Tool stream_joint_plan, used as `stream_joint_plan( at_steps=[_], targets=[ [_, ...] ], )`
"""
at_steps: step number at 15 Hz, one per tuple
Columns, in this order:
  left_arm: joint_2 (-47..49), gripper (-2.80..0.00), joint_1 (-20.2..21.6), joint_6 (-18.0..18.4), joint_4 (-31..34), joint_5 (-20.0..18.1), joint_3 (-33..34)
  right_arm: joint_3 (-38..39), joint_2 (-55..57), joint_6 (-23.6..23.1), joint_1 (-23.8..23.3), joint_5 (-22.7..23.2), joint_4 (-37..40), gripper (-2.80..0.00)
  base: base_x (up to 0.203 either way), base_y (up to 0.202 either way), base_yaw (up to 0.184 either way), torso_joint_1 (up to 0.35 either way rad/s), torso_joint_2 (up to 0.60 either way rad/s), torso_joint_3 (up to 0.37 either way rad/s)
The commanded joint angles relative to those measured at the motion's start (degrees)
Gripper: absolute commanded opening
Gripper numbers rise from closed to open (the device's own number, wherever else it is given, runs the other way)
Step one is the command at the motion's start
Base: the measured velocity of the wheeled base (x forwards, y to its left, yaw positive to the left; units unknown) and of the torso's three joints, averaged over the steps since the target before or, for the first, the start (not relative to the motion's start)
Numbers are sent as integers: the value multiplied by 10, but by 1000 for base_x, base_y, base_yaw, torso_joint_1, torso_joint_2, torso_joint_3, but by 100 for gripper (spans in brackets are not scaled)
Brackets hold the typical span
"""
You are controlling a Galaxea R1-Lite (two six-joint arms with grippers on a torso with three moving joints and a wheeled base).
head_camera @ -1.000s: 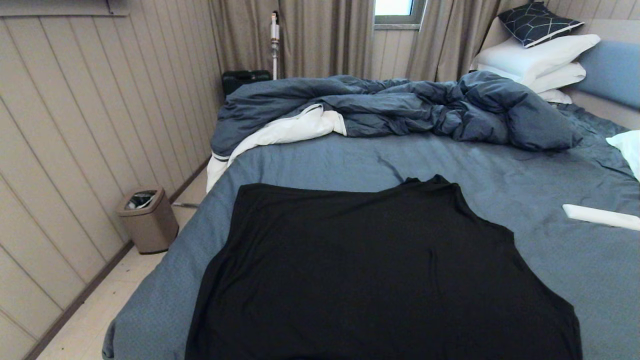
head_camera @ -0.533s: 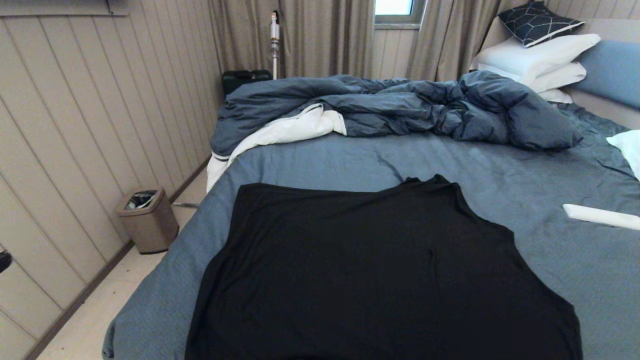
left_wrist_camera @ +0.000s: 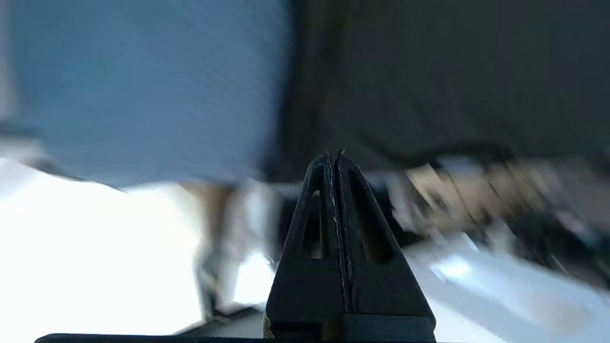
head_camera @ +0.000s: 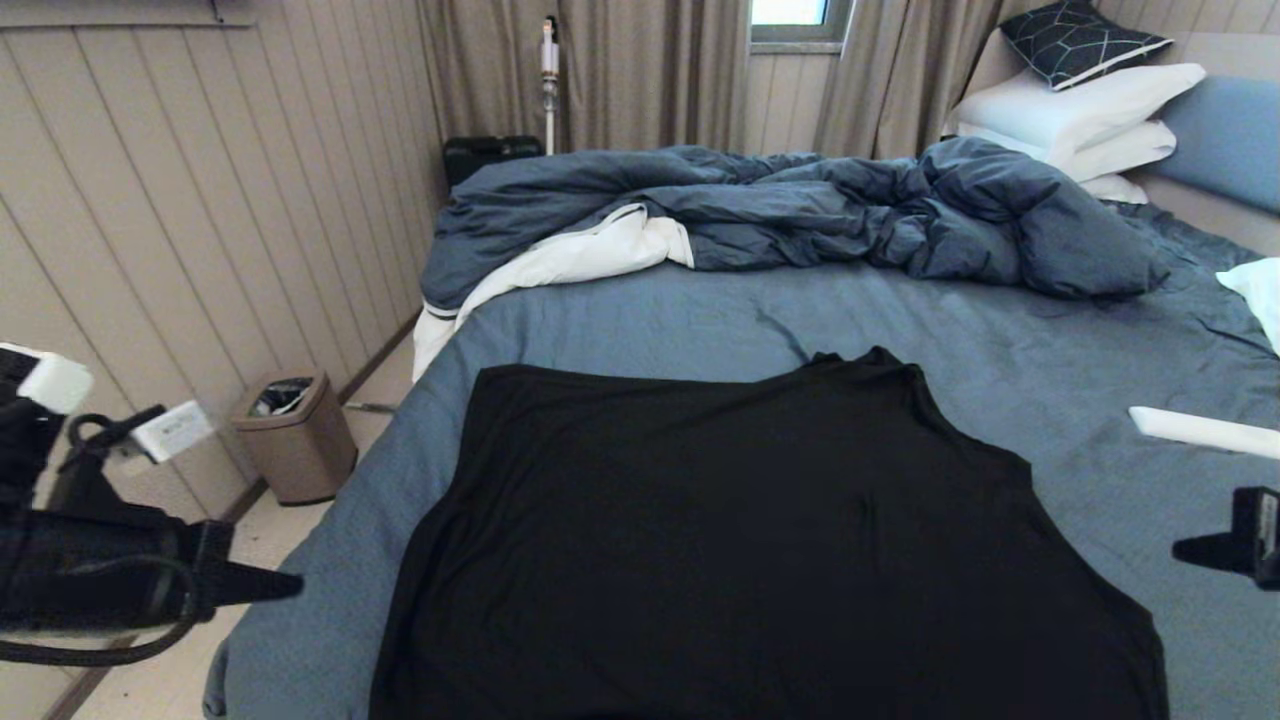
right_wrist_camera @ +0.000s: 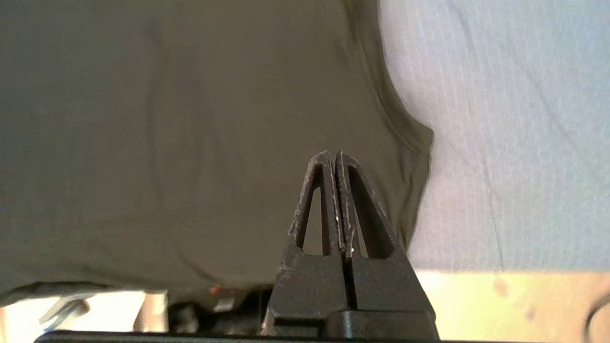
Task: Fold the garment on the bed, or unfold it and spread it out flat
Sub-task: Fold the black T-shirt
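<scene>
The black garment (head_camera: 760, 540) lies spread flat on the slate-blue sheet of the bed (head_camera: 650, 320), plain side up; no print or lettering shows. Its lower edge runs past the bottom of the head view. My left gripper (head_camera: 290, 583) hovers off the bed's left side, pointing toward the garment's left edge, shut and empty (left_wrist_camera: 334, 155). My right gripper (head_camera: 1185, 548) enters at the right edge, above the sheet beside the garment's right side, also shut and empty (right_wrist_camera: 332, 155). In the right wrist view the garment (right_wrist_camera: 190, 143) fills the area under the fingers.
A rumpled dark blue duvet (head_camera: 800, 210) with white lining lies across the far half of the bed. White pillows (head_camera: 1070, 115) and a patterned cushion (head_camera: 1080, 40) are stacked far right. A white strip (head_camera: 1200, 432) lies on the sheet at right. A bin (head_camera: 295, 438) stands on the floor left.
Both arms have come into the head view: the left from the left edge, the right from the right edge. The garment has not moved.
</scene>
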Motion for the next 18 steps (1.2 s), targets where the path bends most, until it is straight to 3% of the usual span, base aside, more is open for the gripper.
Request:
stream_joint_plan(
  at_steps=[1, 4, 5, 7, 11, 18],
  targets=[
    [78, -280, -24, -5, 4, -24, 0, -16, 39, -3, -27, 8, 31, -280, 0, 0, 0, 0, 0, 0],
    [138, -280, -33, -9, -29, -57, -3, -18, 17, -4, -45, 8, 38, -280, 0, 0, 0, 0, 0, 0],
    [148, 0, -31, -16, -53, -58, 3, -23, 15, -3, -46, 7, 42, -280, 0, 0, 0, 0, 0, 0],
    [154, 0, -9, -20, -68, -58, 21, -38, 14, -5, -54, 7, 57, -280, 0, 0, 0, 0, 0, 0],
    [189, 0, -3, -20, -98, -58, 28, -41, 25, -6, -54, 7, 55, -280, 0, 0, 0, 0, 0, 0],
    [267, 0, -36, -41, -167, -60, 16, -43, 29, -15, -55, 10, 53, -280, 0, 0, 0, 0, 0, 0]
  ],
)
